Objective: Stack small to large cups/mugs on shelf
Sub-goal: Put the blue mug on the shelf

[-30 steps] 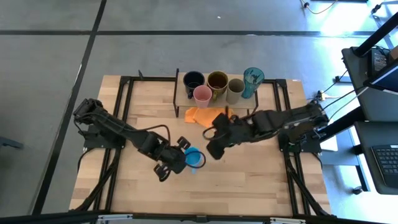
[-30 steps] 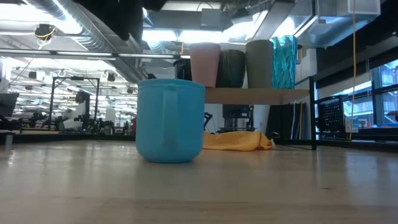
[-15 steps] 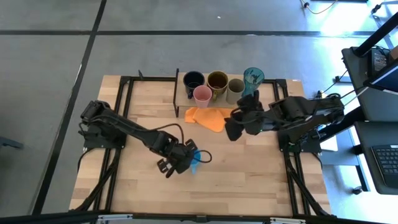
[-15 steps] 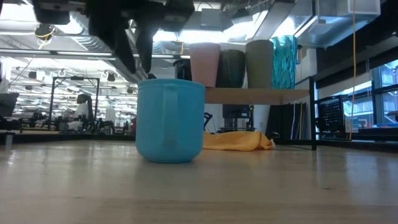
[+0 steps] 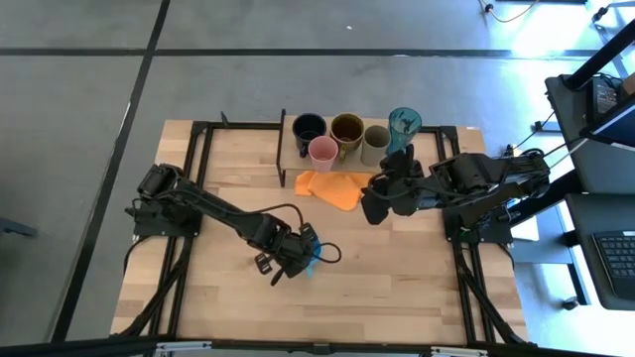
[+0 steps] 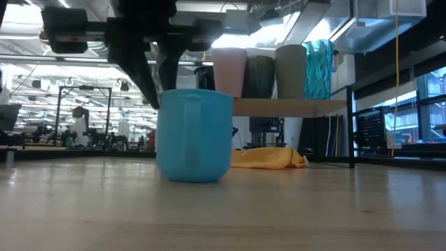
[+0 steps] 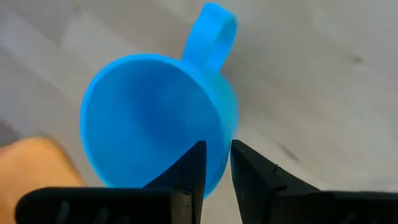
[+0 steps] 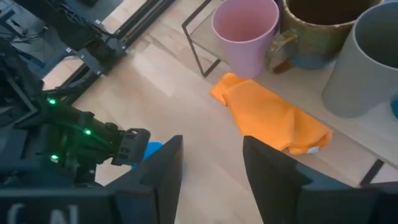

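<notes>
Standing upright on the open bench (image 5: 417, 288), well in front of the shelf (image 5: 437, 149), the light blue mug (image 6: 194, 135) has its mouth up and its handle turned toward the low camera. The left hand (image 7: 216, 163) is down over the mug's rim: in the left wrist view one finger is inside the cup and the other outside, with the wall between them and only a narrow gap either way. Whether the fingers already press on the wall I cannot tell. From above, the mug shows only as a sliver of blue beside that hand, near the middle of the bench.

On the shelf at the back stand the other cups in a close group: the black mug (image 5: 309, 127), the pink cup (image 5: 322, 151) just in front of it, the mustard-brown mug (image 5: 347, 129), the olive-grey cup (image 5: 375, 141) and the teal patterned tumbler (image 5: 404, 124) at the right end.

An orange cloth (image 5: 332, 186) lies crumpled on the bench just in front of the shelf. The right hand (image 8: 211, 163) hovers beside the cloth's right side, fingers spread and gripping nothing, pointed toward the cloth and the left arm.
</notes>
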You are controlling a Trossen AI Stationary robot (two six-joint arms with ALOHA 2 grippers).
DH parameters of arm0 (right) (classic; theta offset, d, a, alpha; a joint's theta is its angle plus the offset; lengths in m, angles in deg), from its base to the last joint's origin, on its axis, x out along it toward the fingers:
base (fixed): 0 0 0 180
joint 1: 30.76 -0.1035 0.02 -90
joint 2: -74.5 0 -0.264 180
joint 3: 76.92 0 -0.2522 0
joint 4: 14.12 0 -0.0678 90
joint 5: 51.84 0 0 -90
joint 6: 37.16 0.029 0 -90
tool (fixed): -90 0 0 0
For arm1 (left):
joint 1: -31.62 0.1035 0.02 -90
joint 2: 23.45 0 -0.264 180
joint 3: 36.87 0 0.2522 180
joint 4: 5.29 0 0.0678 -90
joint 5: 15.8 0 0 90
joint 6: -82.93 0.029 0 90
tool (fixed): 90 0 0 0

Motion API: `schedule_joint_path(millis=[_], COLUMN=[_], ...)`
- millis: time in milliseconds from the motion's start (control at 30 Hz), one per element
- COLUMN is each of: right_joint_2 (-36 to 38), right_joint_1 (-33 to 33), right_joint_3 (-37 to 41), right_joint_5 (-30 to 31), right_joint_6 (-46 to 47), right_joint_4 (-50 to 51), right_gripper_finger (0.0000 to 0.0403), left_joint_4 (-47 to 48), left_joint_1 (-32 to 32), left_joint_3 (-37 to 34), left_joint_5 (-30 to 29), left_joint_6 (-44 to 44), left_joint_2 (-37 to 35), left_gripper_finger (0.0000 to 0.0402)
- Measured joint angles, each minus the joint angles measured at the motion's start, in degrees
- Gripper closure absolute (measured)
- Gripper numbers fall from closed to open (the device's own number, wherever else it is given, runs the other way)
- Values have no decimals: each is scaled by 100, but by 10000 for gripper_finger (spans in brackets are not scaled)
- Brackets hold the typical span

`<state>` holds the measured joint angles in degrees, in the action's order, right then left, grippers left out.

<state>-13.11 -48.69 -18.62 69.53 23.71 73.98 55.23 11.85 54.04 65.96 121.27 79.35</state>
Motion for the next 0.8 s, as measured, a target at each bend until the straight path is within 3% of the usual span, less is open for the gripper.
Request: schedule_joint_path(millis=[267,467,800], right_joint_2=[0,0,0], right_joint_1=[0,7,11], right_joint_3=[0,0,0], right_joint_5=[0,0,36], right_joint_6=[17,42,50], right_joint_4=[107,177,233], right_gripper_finger=[234,234,234], left_joint_4=[188,332,2108], left_joint_1=[79,70,322], left_joint_3=[0,40,759], left_joint_5=[-127,-159,-859], left_joint_6=[44,-52,122], left_joint_2=[0,-86,-859], left_gripper_finger=[389,397,399])
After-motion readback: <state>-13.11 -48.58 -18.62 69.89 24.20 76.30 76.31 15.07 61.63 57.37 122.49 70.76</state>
